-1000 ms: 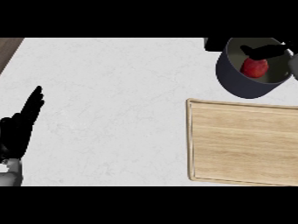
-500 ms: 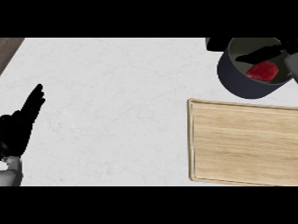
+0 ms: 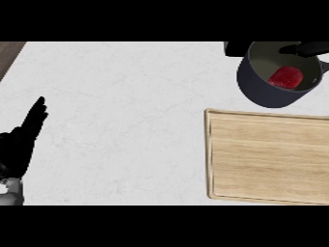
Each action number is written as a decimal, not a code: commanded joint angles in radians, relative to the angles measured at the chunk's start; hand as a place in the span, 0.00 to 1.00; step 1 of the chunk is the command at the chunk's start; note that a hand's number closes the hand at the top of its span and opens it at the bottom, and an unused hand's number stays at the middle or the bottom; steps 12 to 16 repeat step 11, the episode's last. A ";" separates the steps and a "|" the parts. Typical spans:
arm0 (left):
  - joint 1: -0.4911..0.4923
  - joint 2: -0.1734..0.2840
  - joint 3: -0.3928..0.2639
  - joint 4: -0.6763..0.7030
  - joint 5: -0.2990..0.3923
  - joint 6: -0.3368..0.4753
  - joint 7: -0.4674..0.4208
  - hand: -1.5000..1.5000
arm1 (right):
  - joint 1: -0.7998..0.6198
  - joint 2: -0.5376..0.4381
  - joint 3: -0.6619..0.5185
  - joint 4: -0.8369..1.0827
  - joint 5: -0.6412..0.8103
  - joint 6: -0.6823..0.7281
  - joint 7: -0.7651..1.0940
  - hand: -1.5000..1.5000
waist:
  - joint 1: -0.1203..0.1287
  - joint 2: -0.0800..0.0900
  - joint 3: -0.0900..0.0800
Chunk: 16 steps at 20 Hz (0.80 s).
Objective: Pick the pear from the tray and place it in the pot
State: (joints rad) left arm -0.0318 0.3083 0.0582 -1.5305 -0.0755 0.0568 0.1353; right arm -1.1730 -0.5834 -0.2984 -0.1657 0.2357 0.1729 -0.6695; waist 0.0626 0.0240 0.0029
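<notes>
My left hand (image 3: 16,147) rests at the lower left of the head view, fingers straight and together, pointing up and away from me over the pale counter (image 3: 124,96). It holds nothing and touches none of the task's things.

My right hand (image 3: 316,47) shows only in part at the upper right edge: dark fingers reaching in over the far rim of the pot (image 3: 270,77). I cannot tell whether those fingers are spread or closed, since most of the hand is cut off by the edge of the view.

The pot, dark grey with a lighter inside, sits far off to the right of my left hand and just under my right one. It stands upright, its opening facing up. Inside it lies the pear (image 3: 286,77), red, resting against the inner wall below my right fingers and apart from them.

The tray (image 3: 277,157), a light wooden board with a raised rim, lies nearer to me than the pot, just beside its near side, and well to the right of my left hand.
</notes>
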 commanded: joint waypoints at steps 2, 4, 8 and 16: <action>-0.012 0.012 0.019 0.028 -0.002 -0.008 -0.014 0.50 | 0.008 -0.080 -0.036 0.033 -0.037 0.171 0.018 0.00 | -0.011 -0.001 -0.001; 0.000 0.030 0.040 0.034 0.016 -0.031 -0.033 0.50 | -0.002 -0.113 -0.052 0.034 -0.057 0.238 0.044 0.00 | -0.015 -0.004 -0.001; -0.001 0.013 0.020 -0.017 0.005 -0.017 0.028 0.50 | 0.079 -0.178 -0.072 0.051 -0.072 0.323 -0.015 0.00 | -0.003 0.002 0.001; 0.081 -0.032 -0.012 -0.057 -0.022 0.012 -0.027 0.50 | 0.196 -0.235 -0.083 0.040 -0.084 0.390 -0.108 0.00 | -0.014 -0.004 0.002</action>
